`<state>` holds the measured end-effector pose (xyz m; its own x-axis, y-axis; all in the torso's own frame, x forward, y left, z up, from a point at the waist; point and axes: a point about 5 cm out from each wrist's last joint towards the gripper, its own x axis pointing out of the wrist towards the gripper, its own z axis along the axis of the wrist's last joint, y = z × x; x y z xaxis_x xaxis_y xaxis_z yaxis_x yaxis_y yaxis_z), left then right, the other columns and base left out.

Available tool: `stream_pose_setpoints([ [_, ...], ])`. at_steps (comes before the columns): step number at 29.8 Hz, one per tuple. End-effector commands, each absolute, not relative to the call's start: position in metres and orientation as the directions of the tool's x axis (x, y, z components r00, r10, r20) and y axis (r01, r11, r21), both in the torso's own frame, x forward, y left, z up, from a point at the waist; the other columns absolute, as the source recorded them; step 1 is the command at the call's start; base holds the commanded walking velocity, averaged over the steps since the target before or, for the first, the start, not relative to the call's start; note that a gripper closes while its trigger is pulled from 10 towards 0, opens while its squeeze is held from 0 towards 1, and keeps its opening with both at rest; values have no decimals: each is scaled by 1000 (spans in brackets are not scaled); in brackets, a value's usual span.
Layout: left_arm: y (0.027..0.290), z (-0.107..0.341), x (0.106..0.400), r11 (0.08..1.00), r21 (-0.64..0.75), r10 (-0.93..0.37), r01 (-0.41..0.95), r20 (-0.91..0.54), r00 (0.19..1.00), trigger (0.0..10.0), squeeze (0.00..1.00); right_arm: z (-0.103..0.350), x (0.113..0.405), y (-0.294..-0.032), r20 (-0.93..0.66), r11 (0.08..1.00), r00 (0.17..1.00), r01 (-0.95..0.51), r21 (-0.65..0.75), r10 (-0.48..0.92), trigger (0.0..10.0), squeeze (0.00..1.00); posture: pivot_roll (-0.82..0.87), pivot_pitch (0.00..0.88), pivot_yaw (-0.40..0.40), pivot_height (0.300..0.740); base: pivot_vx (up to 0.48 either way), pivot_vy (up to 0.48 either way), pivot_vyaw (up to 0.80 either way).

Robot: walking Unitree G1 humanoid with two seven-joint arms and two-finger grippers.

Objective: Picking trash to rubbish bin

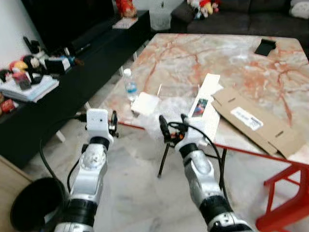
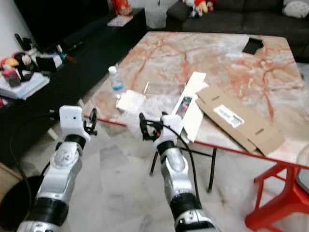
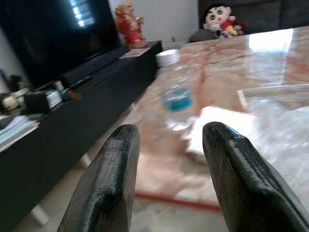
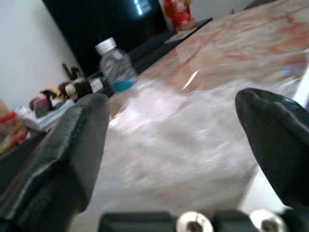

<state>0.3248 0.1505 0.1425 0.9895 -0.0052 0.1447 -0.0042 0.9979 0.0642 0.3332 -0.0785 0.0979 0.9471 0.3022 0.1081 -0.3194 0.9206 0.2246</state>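
A marble table (image 1: 241, 67) carries trash near its front edge: a small plastic bottle (image 1: 130, 85), a white folded paper (image 1: 145, 103) and a crumpled clear plastic wrap (image 1: 166, 104) that reaches the edge. My right gripper (image 1: 174, 123) is open at that edge, and the clear plastic wrap (image 4: 193, 145) lies just ahead between its spread fingers. My left gripper (image 1: 114, 122) is open too, held short of the table's corner and facing the bottle (image 3: 176, 92) and the white paper (image 3: 217, 130). A black rubbish bin (image 1: 34, 205) stands on the floor at my lower left.
A flat cardboard piece (image 1: 256, 121) and a long white box (image 1: 205, 99) lie right of the plastic. A black TV cabinet (image 1: 72, 82) with toys runs along the left. A red stool (image 1: 285, 193) stands at the lower right. A dark sofa (image 1: 241, 19) is behind the table.
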Motion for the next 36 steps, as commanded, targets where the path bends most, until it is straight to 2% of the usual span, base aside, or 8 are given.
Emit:
stream_pose_setpoints([
  [1, 147, 146, 326, 998, 60, -23, 14, 151, 988, 10000, 0, 96, 334, -78, 86, 916, 949, -314, 249, 302, 10000, 0, 56, 16, 96, 740, 439, 0, -488],
  [8, 147, 146, 325, 998, 58, -32, 24, 152, 988, 10000, 0, 98, 334, -76, 103, 913, 945, -327, 244, 311, 10000, 0, 53, 13, 100, 740, 439, 0, -800],
  [17, 141, 148, 326, 996, 66, -67, 58, 155, 986, 10000, 0, 97, 333, -73, 109, 910, 944, -330, 251, 312, 10000, 0, 50, 0, 112, 740, 418, 0, 0],
  [31, 147, 145, 307, 995, 96, -44, 32, 132, 990, 10000, 0, 93, 330, -72, 101, 907, 942, -336, 255, 320, 10000, 0, 58, 0, 116, 740, 0, 0, 0],
  [32, 147, 144, 306, 995, 93, -46, 33, 132, 990, 10000, 1000, 92, 330, -72, 100, 907, 942, -336, 255, 321, 10000, 0, 60, 0, 116, 740, 0, 0, 0],
  [36, 150, 140, 303, 997, 74, -20, 11, 117, 993, 10000, 1000, 91, 329, -71, 96, 905, 941, -339, 256, 325, 10000, 0, 58, 0, 114, 740, 0, 0, 0],
])
